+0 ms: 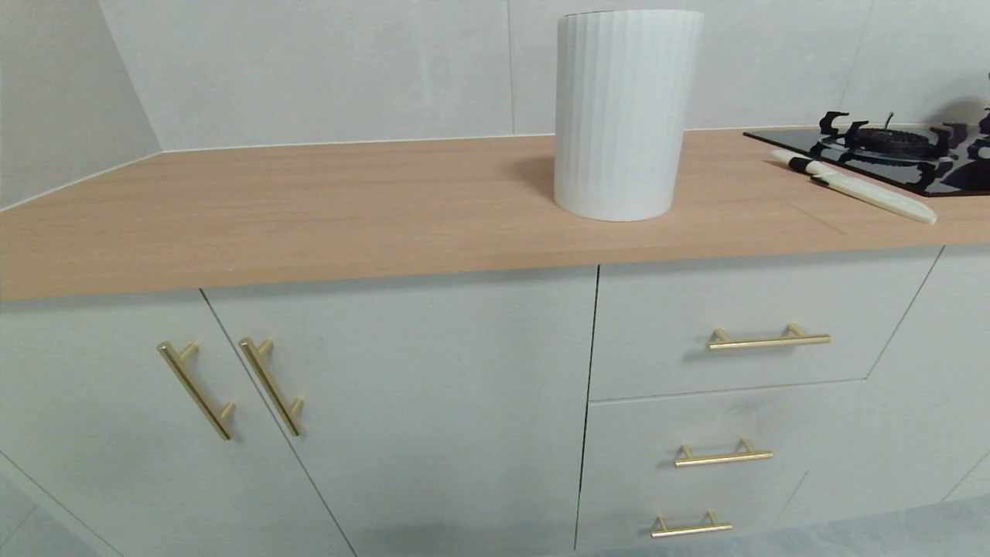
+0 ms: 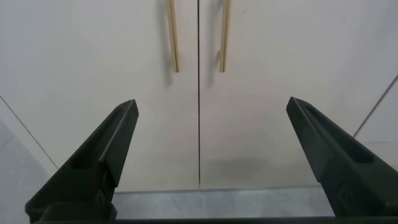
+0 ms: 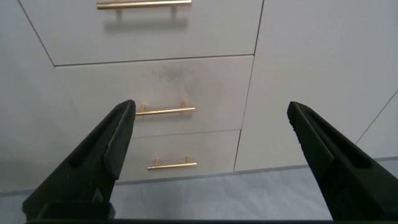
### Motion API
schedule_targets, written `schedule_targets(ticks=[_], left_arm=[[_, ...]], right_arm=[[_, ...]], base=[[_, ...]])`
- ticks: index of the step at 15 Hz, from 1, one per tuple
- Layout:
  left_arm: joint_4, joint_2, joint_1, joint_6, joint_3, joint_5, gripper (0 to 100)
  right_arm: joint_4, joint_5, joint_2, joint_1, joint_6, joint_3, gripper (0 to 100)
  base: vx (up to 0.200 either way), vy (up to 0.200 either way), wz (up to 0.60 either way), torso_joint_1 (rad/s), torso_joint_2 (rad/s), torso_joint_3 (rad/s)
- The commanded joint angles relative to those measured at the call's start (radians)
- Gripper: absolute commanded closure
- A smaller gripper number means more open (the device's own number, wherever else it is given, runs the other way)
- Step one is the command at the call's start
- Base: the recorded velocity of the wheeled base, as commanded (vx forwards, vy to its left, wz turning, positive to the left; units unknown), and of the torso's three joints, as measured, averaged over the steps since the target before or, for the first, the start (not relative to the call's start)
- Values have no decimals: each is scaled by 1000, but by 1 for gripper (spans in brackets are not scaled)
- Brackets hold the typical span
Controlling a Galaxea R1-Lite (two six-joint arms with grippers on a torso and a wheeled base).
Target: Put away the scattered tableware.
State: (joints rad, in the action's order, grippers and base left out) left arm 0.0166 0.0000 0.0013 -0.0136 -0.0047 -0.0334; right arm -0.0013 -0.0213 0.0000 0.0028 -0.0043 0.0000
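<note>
A white knife [image 1: 855, 188] with a black band on its handle lies on the wooden countertop [image 1: 309, 209] at the far right, beside the stove. A tall white ribbed container [image 1: 623, 112] stands on the counter right of centre. My left gripper [image 2: 211, 112] is open, held low before the two cabinet doors [image 2: 199, 93] with gold handles. My right gripper [image 3: 211, 115] is open as well, low in front of the drawers [image 3: 155, 93], with nothing between its fingers.
A black glass stove [image 1: 889, 151] with a burner grate sits at the counter's far right. Below the counter are two cabinet doors [image 1: 309, 418] on the left and three drawers [image 1: 735, 340] with gold handles on the right. Grey floor runs along the cabinet base.
</note>
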Motion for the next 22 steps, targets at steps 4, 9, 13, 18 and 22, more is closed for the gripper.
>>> schedule_targets(ticks=[4, 9, 13, 18, 22], left_arm=[[0, 0, 0, 0, 0, 0, 0], [0, 0, 0, -2, 0, 0, 0], [0, 0, 0, -2, 0, 0, 0], [0, 0, 0, -2, 0, 0, 0], [0, 0, 0, -2, 0, 0, 0]], right_arm=[[0, 0, 2, -1, 0, 0, 0], [0, 0, 2, 0, 0, 0, 0], [0, 0, 2, 0, 0, 0, 0], [0, 0, 2, 0, 0, 0, 0], [0, 0, 2, 0, 0, 0, 0]], base=[[0, -200, 0, 6, 2, 6], [0, -160, 0, 0, 3, 4], [0, 0, 0, 0, 0, 0], [0, 0, 0, 0, 0, 0], [0, 0, 0, 0, 0, 0]])
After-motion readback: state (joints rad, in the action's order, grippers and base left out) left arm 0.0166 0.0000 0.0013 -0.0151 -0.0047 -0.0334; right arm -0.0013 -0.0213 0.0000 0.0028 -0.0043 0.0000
